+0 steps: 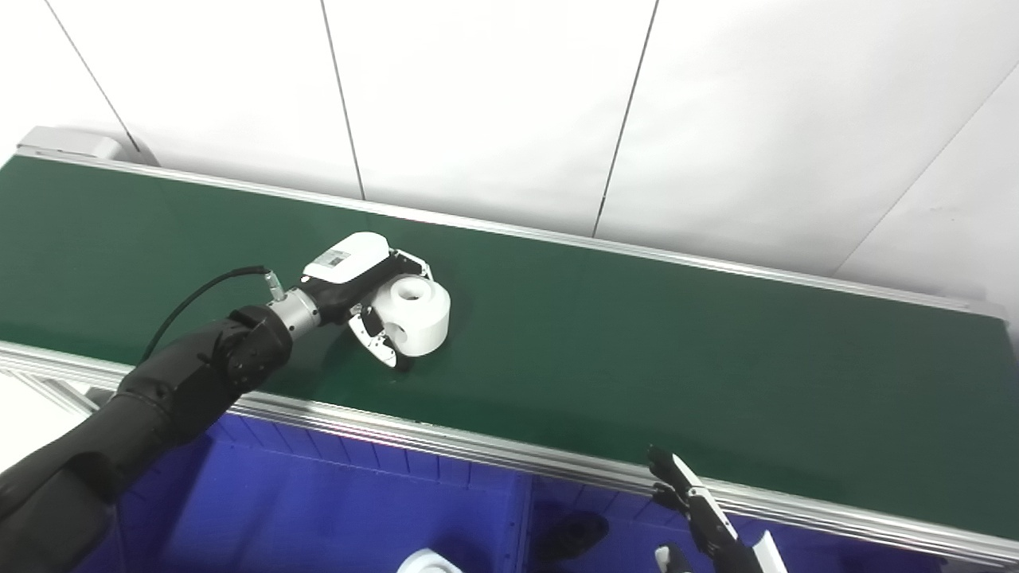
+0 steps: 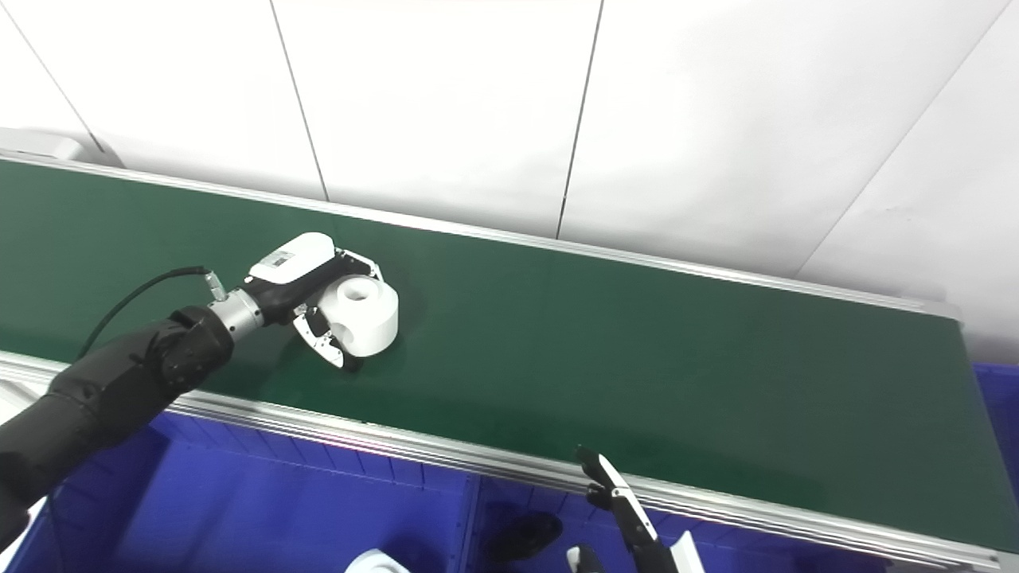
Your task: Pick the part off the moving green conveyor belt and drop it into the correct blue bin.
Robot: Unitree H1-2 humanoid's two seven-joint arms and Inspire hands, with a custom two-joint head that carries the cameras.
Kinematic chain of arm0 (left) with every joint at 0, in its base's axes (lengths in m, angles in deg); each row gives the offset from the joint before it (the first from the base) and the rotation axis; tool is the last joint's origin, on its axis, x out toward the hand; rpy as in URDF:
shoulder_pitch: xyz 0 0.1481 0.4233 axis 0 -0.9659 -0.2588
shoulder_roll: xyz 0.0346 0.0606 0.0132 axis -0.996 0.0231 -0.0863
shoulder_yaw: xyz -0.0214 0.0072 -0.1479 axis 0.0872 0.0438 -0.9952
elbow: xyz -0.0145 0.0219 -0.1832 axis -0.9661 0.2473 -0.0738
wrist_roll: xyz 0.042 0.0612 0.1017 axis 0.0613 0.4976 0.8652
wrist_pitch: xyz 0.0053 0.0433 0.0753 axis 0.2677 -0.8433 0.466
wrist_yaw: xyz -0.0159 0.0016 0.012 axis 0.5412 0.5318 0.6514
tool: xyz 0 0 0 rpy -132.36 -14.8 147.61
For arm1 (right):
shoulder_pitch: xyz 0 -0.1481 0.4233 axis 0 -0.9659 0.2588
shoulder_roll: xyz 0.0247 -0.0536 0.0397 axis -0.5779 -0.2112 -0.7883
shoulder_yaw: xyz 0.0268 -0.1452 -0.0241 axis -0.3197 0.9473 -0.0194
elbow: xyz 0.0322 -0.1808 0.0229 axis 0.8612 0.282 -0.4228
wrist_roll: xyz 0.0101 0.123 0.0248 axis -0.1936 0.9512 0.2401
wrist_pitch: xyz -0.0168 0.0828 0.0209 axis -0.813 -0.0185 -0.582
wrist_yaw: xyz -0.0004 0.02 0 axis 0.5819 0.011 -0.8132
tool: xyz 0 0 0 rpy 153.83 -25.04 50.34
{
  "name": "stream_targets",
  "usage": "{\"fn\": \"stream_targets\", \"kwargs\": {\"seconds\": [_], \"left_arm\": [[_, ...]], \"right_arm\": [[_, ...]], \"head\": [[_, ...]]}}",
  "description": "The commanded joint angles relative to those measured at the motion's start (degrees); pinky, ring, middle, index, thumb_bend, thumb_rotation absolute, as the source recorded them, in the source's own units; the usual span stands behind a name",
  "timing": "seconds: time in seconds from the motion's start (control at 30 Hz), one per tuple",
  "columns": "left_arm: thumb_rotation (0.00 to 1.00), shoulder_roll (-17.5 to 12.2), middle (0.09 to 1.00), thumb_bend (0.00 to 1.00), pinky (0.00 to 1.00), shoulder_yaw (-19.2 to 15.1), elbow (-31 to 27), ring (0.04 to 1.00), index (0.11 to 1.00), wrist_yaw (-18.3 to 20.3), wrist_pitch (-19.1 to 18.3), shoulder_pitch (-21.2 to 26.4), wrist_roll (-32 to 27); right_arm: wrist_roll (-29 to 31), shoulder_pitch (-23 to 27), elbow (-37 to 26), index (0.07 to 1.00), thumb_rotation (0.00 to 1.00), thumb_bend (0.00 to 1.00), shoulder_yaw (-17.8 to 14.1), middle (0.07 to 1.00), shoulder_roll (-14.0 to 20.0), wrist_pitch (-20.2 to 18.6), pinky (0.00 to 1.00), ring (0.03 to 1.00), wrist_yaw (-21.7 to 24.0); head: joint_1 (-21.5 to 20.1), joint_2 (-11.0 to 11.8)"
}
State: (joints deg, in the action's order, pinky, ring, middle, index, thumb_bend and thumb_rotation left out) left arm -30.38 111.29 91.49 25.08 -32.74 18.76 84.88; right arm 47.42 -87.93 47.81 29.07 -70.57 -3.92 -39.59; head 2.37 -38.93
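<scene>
Nearest, along the bottom edge: blue bins (image 1: 334, 493) below the belt's near rail. A divider wall splits left bin from right bin (image 2: 549, 509). A white piece (image 1: 430, 562) pokes up at the left bin's bottom edge; a dark object (image 1: 571, 535) lies in the right bin, too dim to identify.

Right hand (image 1: 700, 517) low at bottom right, over the right bin, a fingertip reaching across the near rail in view. Fingers (image 2: 617, 497) point up and away, spread, holding nothing. Only its upper part shows.

Near aluminium rail (image 1: 478, 446) runs left to right across the frame.

Green conveyor belt (image 1: 677, 350) beyond it. On the left half sits the part (image 1: 414, 314): a short white cylinder, upright, axis vertical, central hole facing up. A rounded notch shows in its left side wall. It rests on the belt surface, nearer the near rail than the far one.

Left hand (image 1: 370, 298) reaches in from the left, fingers curled around the part's far side, thumb on its near side, touching it. Closed round the part, which still sits on the belt. A black cable (image 1: 199, 298) loops off the wrist.

The right eye view shows a strip of blue bin (image 2: 999, 398) past the belt's right end; the left eye view does not. The left eye view shows more of the grey end housing (image 1: 72, 143) at far left.

Farthest: white panelled wall (image 1: 509, 103).
</scene>
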Motion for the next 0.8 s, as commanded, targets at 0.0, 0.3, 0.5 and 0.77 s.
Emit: {"fn": "stream_targets", "kwargs": {"seconds": [0.0, 0.3, 0.5, 0.77], "left_arm": [[0.0, -2.3, 0.426, 0.87, 0.29, -0.3, -0.9, 0.351, 0.467, -0.8, 0.2, 0.8, -0.5], [0.04, -3.4, 0.401, 0.54, 0.26, -1.9, -6.8, 0.32, 0.479, 1.2, 0.2, -0.7, -4.9], [0.04, -3.9, 0.392, 0.52, 0.25, -5.0, -10.8, 0.304, 0.48, 3.7, 0.2, -1.4, -7.3], [0.04, -4.4, 0.388, 0.52, 0.24, -11.2, -18.6, 0.301, 0.478, 8.8, 0.2, -2.9, -10.6]], "right_arm": [[0.1, -0.9, -0.8, 0.923, 0.92, 0.4, -0.2, 0.929, 0.1, 3.6, 0.86, 0.922, -0.7], [0.1, -0.8, -1.2, 0.927, 0.93, 0.42, -0.2, 0.932, 0.1, 2.8, 0.86, 0.923, -0.5], [0.0, -0.4, -1.3, 0.929, 0.93, 0.41, 0.0, 0.934, 0.0, 2.3, 0.87, 0.923, -0.2], [0.0, -0.4, -1.4, 0.932, 0.93, 0.41, 0.2, 0.94, -0.4, 2.0, 0.87, 0.924, -0.2]], "head": [[0.1, 0.1], [0.1, -0.1], [0.0, 0.0], [-0.1, -0.2]]}}
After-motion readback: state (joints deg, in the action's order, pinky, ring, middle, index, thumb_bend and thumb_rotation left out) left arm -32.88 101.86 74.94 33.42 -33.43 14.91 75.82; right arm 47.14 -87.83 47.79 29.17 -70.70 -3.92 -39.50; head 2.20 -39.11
